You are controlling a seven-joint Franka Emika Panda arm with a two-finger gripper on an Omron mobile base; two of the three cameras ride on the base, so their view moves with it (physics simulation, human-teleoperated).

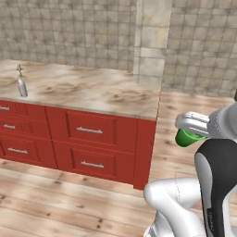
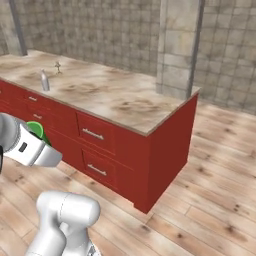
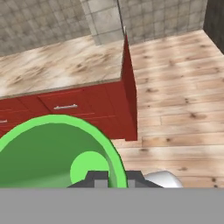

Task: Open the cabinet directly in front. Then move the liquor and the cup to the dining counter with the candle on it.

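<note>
Liquor (image 1: 21, 86) and candle (image 1: 19, 70) share the dining counter (image 1: 92, 90).

The dining counter (image 1: 92, 92) has a beige-brown marble top with darker streaks and red drawer fronts with horizontal silver handles, and it stands on a pale wooden plank floor (image 2: 215, 165). Its far edge runs along a wall of small grey-brown tiles, and its end meets a square tiled pillar (image 2: 177, 50). Two things stand upright on the top, towards the end away from the pillar: the pale grey liquor bottle (image 1: 21, 86) and, just behind it and nearer the wall, the thin candle (image 1: 19, 70) on its little holder.
</note>
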